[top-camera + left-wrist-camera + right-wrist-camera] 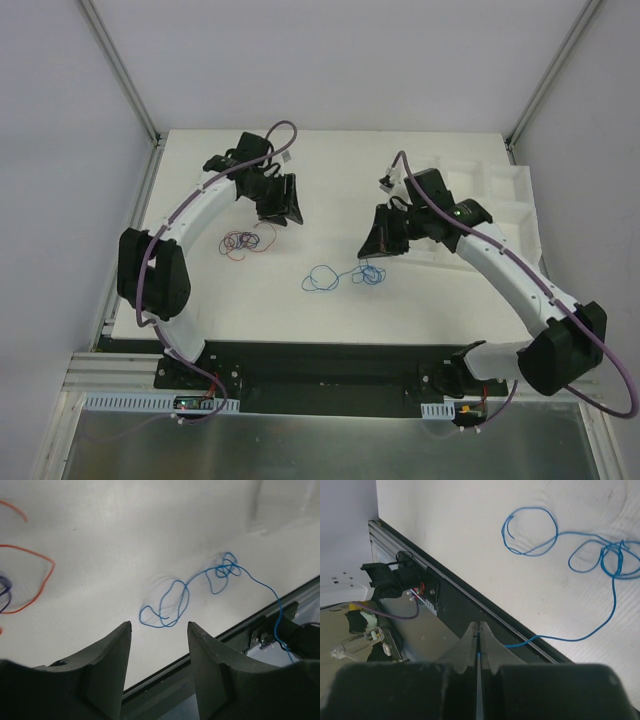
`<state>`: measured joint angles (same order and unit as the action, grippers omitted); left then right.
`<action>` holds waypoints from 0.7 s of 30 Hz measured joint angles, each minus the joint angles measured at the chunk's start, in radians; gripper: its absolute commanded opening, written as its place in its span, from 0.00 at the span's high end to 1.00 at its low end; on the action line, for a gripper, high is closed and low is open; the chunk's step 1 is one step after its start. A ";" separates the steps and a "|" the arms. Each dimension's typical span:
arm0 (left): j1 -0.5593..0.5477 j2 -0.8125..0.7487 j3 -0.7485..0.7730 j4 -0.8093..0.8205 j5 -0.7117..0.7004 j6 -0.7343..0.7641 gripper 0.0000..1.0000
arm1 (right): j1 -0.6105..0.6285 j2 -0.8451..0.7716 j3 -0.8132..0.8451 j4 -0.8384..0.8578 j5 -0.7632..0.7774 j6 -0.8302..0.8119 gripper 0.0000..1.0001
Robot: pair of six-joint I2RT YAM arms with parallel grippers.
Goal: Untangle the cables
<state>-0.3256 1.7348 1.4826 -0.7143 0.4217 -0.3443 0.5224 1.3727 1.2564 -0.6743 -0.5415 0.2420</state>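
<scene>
- Left claw (pixel 158 630): fingers (pixel 112 650) stand moderately apart with nothing between them. It touches no wire.
- Right claw (pixel 479 626): fingers pressed tight together, pinching 1 end of the blue cable (pixel 535 527). The strand leaves the fingertips, curves out over the white surface (pixel 250 305) and runs into the loops.
- Blue cable: lies mid-surface between the 2 claws as a chain of loose loops. 1 larger open loop sits toward the left arm's side. A tighter cluster of small curls sits nearer the right claw, just beside it in the top view.
- Small bundle (pixel 246 241): red-orange, blue and dark wires curled together. It lies just on the near side of the left claw and apart from the blue cable.
- Left wrist view, left edge: 1 orange wire (pixel 37 577) in an open loop, with a dark strand (pixel 4 587) beside it. Both are cut off by the frame, so I cannot tell how they cross.
</scene>
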 measured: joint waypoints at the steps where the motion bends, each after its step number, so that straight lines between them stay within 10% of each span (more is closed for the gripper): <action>1: -0.018 -0.009 0.000 0.016 0.024 0.000 0.48 | -0.002 -0.032 -0.036 0.001 -0.004 -0.003 1.00; 21: -0.472 0.381 0.192 0.089 0.137 0.112 0.43 | -0.182 -0.422 -0.455 -0.118 0.067 0.014 1.00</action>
<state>-0.7975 2.1155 1.6741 -0.6250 0.5587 -0.2325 0.3408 0.9504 0.8017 -0.7921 -0.4747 0.2558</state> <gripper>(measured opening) 0.578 0.009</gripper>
